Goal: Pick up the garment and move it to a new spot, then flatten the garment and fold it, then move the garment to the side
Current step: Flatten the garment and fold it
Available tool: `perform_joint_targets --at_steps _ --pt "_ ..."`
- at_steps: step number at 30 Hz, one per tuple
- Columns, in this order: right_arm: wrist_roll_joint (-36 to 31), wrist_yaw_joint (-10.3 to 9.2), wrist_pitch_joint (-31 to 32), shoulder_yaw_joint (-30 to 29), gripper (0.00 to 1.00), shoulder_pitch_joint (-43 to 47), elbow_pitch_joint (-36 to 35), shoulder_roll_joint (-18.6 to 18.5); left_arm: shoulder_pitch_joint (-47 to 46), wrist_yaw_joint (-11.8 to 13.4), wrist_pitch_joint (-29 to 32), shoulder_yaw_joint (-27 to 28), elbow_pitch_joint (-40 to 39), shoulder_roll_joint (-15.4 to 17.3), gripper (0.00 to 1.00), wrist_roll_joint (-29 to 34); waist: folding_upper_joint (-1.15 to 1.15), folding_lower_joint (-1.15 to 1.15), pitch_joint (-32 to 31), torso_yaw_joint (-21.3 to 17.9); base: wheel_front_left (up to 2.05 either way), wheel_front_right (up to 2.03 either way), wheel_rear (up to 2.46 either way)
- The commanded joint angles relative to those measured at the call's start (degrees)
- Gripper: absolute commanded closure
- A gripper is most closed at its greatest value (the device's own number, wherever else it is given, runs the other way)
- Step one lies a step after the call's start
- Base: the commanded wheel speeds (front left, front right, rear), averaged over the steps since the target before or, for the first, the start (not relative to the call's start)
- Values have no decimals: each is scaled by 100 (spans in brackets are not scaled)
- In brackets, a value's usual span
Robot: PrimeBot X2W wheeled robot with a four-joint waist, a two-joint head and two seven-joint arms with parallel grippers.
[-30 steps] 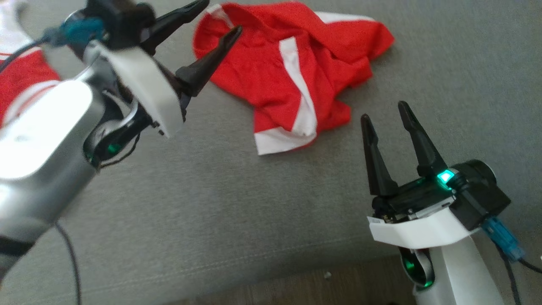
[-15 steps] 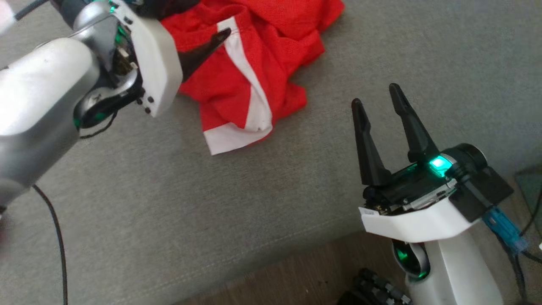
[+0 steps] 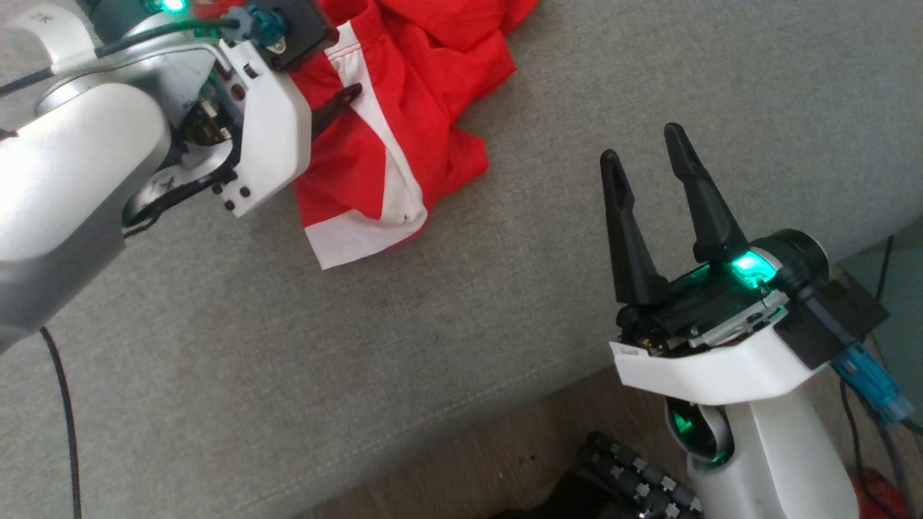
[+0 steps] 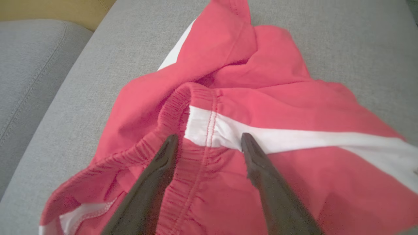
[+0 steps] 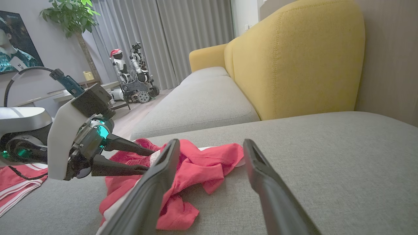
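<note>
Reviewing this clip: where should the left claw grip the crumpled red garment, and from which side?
Probably the gathered elastic band of the garment, beside the white stripe, from the robot's left: it humps into a raised ridge, and the open left claw straddles it.

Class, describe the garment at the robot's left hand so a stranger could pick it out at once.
On the grey sofa seat, a crumpled red garment lies at the tips of the open left hand. Its gathered elastic band and broad white stripe set it apart from the second red piece, which has thin white stripes and lies farther along the seat.
</note>
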Motion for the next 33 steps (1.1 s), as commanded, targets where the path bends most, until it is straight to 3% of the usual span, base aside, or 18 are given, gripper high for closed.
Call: perform_joint_targets --at_steps 1,7,8,9,10,17,20,27,33 --pt "39 36 -38 143 0 -52 -209 -4 -325 2 10 252 -84 153 0 162 0 -1 37 -44 0 0 0" --pt "76 36 -38 178 0 -87 -216 -4 -303 2 148 252 -202 117 0 218 0 -1 93 -123 0 0 0" --pt "83 36 -38 176 0 -91 -218 -4 -282 2 205 252 -277 118 35 199 0 -1 97 -131 0 0 0" --pt "91 36 -38 172 0 -93 -221 -4 -269 2 252 252 -351 121 76 158 0 -1 97 -137 0 0 0" --pt "96 36 -38 166 0 -95 -223 -4 -270 2 278 252 -423 127 100 109 0 -1 90 -140 0 0 0" --pt "122 36 -38 134 0 -81 -187 -4 -314 2 488 252 -727 110 100 -281 0 -1 -99 -110 0 0 0" --pt "137 36 -38 134 0 -54 -145 -4 -506 2 311 252 -686 -30 100 -794 0 -1 -344 -44 0 0 0" --pt "95 36 -38 115 0 93 8 -4 -1072 2 -703 299 -77 -748 100 -1740 0 -1 -953 145 0 0 0" --pt "-33 36 -38 19 0 264 96 -4 -1425 100 -1547 864 698 -1427 100 -2010 0 -1 -1505 417 0 0 0"
